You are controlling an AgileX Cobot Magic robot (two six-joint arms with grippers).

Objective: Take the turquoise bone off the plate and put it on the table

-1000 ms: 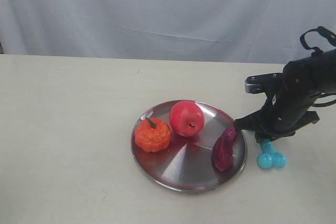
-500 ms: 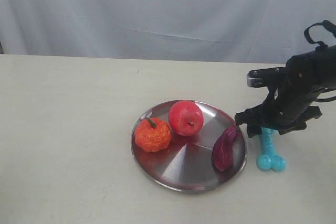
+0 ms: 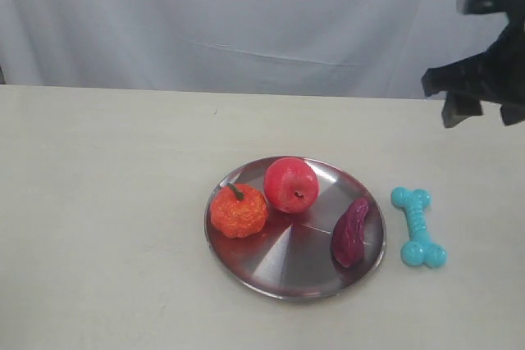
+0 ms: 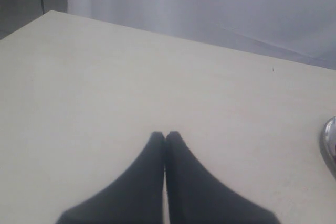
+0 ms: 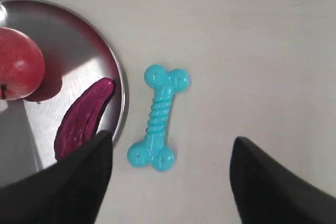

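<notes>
Beside the plate (image 3: 277,266), just off the stretch of rim that the dark purple toy (image 3: 351,231) leans against, the turquoise bone (image 3: 418,238) lies flat on the table (image 3: 107,202). It is close to the rim without touching it, and nothing holds it. The right gripper (image 3: 484,112) hangs high above that same side of the plate, its claw spread wide and empty, with the bone showing between the two dark fingers in the wrist view. The left gripper (image 4: 165,139) is held well above bare table on the far side of the plate from the bone, its claw clenched tip to tip on nothing.

To my eye the placing is done and only the retreat remains. Done well, the right arm goes up and away from the plate with its claw left wide, never dipping or sweeping low. A brush could roll the bone against the rim or rattle the plate and the apple (image 3: 291,184) and orange pumpkin (image 3: 239,211) on it.

The bone is a bright, slightly glossy blue-green, with a twisted, ribbed shaft and a pair of rounded knobs at each end. It lies roughly along the plate's edge and looks settled.
</notes>
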